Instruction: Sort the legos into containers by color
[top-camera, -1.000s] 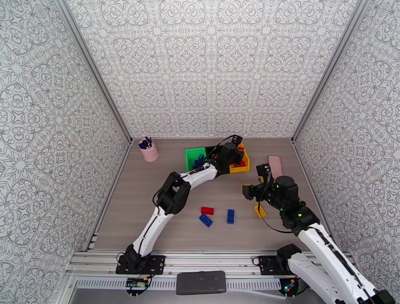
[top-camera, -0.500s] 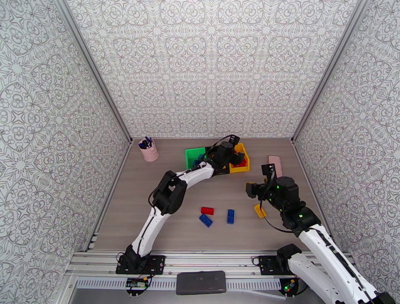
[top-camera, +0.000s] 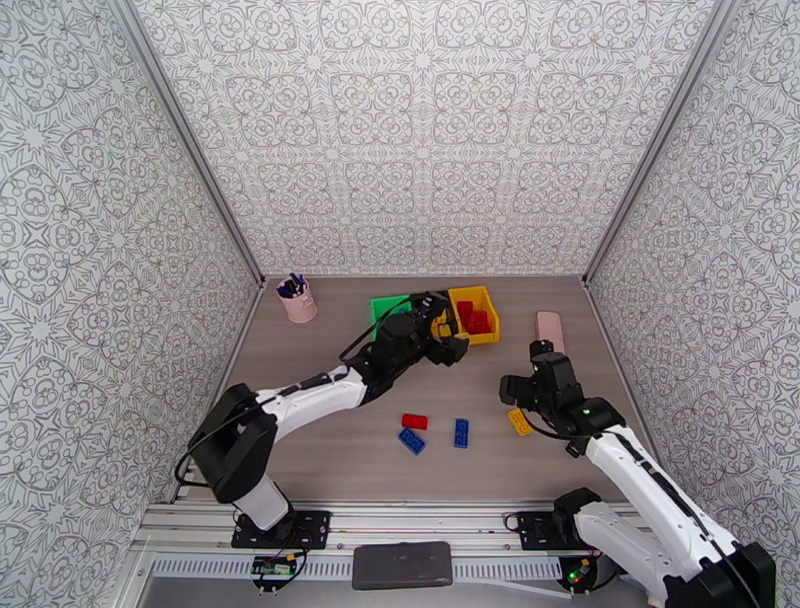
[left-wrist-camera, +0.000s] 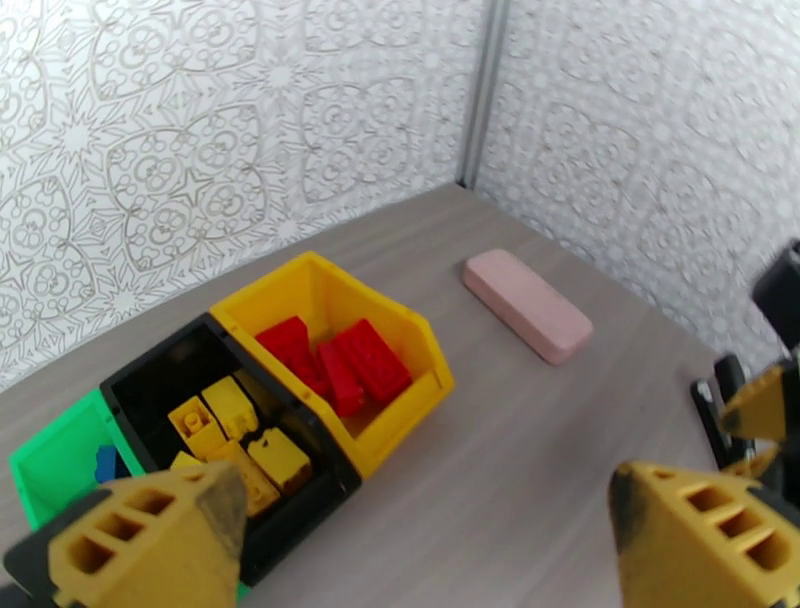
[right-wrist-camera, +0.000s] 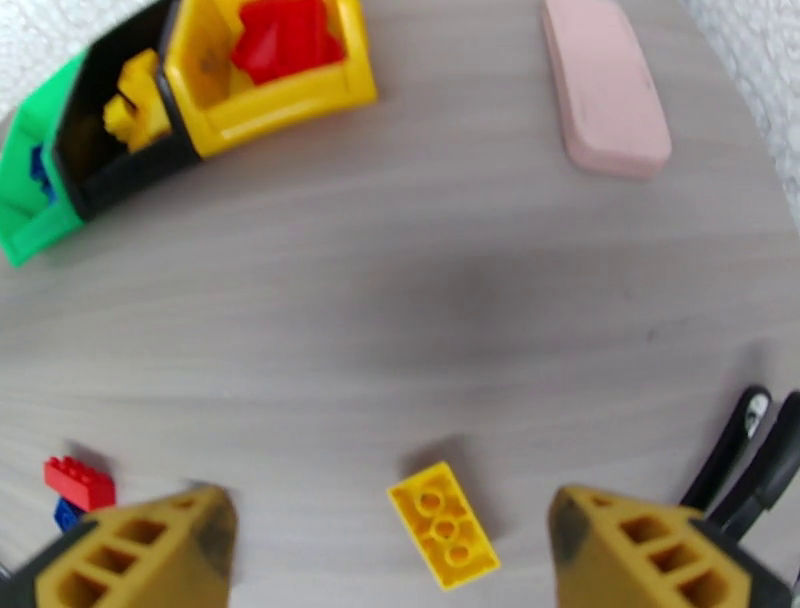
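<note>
Grey tabletop (right-wrist-camera: 400, 300), yellow brick (right-wrist-camera: 443, 537) between wide-spread right fingers (right-wrist-camera: 140, 555)

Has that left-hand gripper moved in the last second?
Yes. The left gripper has pulled back from over the yellow bin, toward the near side and slightly left, leaving the bin uncovered.

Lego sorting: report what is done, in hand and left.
Done: red studded plastic bricks in the yellow plastic bin, yellow bricks in the black bin, a blue brick in the green bin. In hand: nothing; the left hand and right hand are open, the right above a loose yellow brick. Left: that brick, one red brick and two blue bricks on the table.
</note>
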